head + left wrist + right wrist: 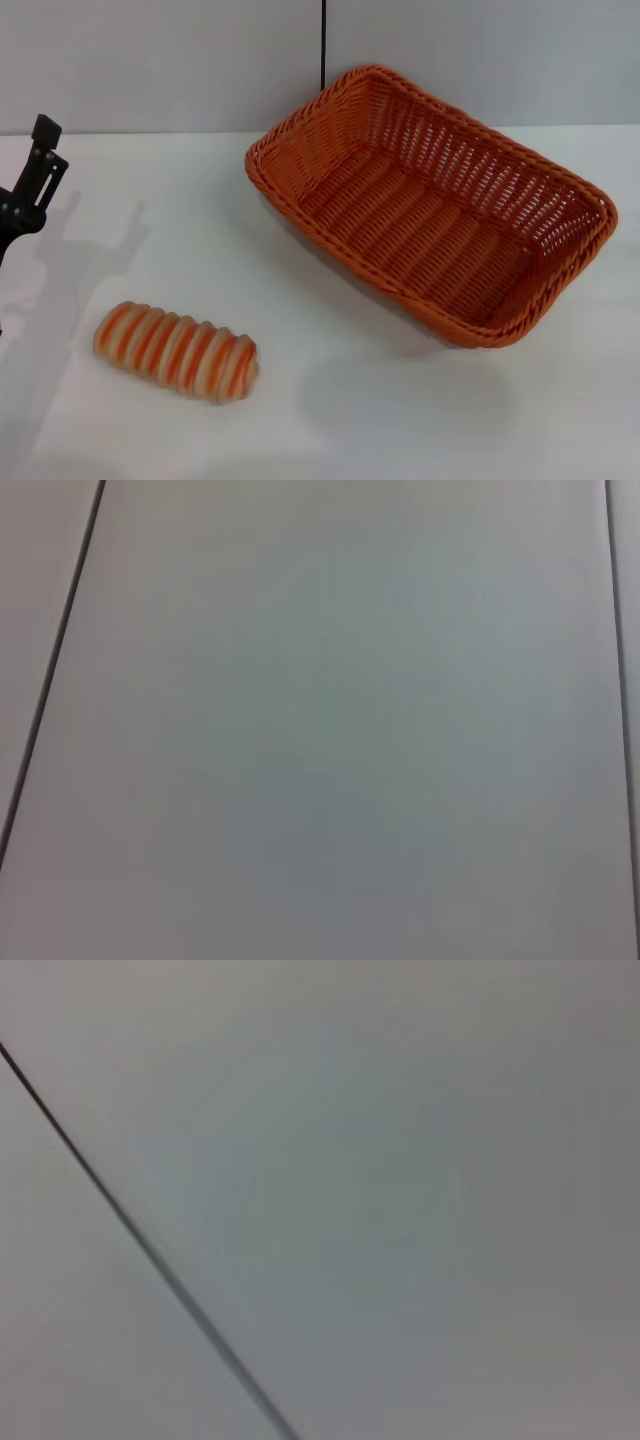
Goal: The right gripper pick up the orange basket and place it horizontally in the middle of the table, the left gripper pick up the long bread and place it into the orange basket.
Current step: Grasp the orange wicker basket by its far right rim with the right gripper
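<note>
The orange basket (420, 225) sits on the white table (380, 400) right of centre in the head view. It is turned diagonally and holds nothing. The long bread (176, 351), striped cream and orange, lies on the table at the front left, well apart from the basket. My left gripper (38, 158) is raised at the far left edge, behind and left of the bread, and touches nothing. My right gripper is out of view. Neither wrist view shows the basket or the bread.
A grey wall (160, 60) with a dark vertical seam (323, 45) stands behind the table. The left wrist view and the right wrist view show only grey panels (330, 730) (400, 1210) with dark seams.
</note>
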`<move>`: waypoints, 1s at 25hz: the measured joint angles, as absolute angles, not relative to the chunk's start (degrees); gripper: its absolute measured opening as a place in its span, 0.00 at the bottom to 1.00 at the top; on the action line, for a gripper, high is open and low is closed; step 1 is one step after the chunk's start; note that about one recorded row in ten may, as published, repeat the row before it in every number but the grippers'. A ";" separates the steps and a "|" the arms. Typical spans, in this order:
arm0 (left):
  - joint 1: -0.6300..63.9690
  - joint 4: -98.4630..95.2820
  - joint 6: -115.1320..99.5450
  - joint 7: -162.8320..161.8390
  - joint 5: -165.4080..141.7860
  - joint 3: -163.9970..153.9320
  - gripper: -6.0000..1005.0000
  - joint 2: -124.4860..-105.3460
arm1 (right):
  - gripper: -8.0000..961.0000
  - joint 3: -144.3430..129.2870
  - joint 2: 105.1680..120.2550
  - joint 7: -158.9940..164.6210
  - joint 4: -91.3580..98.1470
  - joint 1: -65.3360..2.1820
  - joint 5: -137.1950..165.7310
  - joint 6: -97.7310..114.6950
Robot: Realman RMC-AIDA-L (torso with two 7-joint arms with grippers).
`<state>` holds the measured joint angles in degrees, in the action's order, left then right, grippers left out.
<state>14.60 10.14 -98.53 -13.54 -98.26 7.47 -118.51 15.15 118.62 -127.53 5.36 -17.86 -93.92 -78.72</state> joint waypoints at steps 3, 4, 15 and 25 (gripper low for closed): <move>14.61 10.31 -98.44 -13.61 -98.26 7.36 0.85 -118.58 | 0.53 12.62 118.40 -115.41 10.10 -17.72 -92.24 -85.28; 14.68 10.36 -98.35 -13.63 -98.26 7.04 0.85 -118.62 | 0.53 11.62 118.29 -110.88 12.21 -17.82 -92.01 -88.22; 14.91 10.09 -97.44 -17.97 -98.26 5.78 0.85 -118.50 | 0.52 3.56 114.82 -94.25 25.93 -21.76 -93.43 -101.92; 15.52 10.37 -95.91 -18.11 -98.26 5.16 0.86 -118.66 | 0.52 -8.90 112.50 -86.64 40.50 -21.49 -96.76 -101.67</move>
